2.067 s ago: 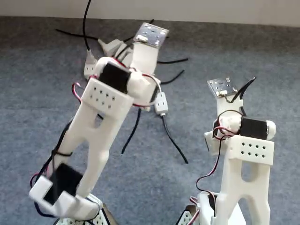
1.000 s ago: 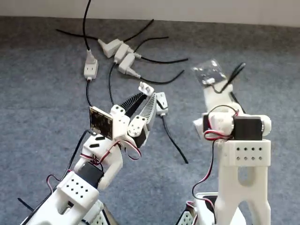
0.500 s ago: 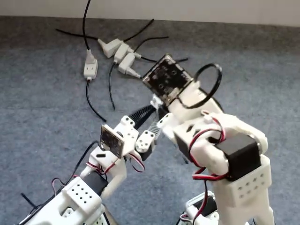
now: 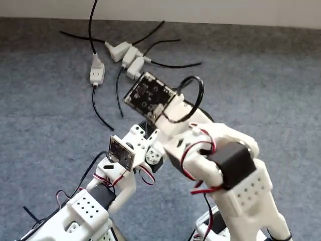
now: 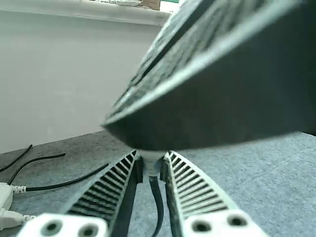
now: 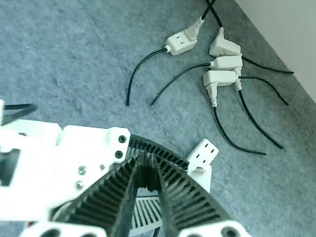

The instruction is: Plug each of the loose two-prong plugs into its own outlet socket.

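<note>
Both bent forward, the left gripper (image 5: 150, 162) pinches a white plug (image 6: 204, 152), the right gripper (image 6: 146, 164) pressed together above.

My arms (image 4: 228, 134) are white printed plastic with black servo blocks (image 4: 233, 160); red, white and black wires (image 4: 192, 150) loop at the joints. Rows of small holes (image 4: 248, 193) dot the links. Bare circuit boards (image 4: 149, 98) top both wrists. My gripper fingers (image 6: 182, 197) are black and ribbed.
</note>
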Controlling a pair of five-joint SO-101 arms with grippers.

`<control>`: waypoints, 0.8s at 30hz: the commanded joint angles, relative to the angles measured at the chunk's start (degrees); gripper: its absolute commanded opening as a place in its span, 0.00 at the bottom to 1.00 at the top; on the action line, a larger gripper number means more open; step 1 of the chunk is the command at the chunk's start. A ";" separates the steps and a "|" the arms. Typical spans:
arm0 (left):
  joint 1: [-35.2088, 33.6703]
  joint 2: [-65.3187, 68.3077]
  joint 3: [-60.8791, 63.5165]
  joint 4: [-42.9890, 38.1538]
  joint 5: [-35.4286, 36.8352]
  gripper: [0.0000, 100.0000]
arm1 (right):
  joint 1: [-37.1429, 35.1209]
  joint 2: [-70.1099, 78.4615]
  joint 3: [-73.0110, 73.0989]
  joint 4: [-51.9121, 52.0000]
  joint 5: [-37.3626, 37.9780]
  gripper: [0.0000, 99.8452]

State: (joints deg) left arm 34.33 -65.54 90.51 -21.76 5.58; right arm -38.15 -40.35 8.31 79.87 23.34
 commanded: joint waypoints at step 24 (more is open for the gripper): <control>0.40 -1.19 -0.40 -1.41 -0.35 0.00 | 14.55 -0.40 14.64 -12.35 1.32 0.01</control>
State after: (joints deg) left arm 34.59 -65.36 91.03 -21.67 5.41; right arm -24.79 -40.79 21.58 67.65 23.25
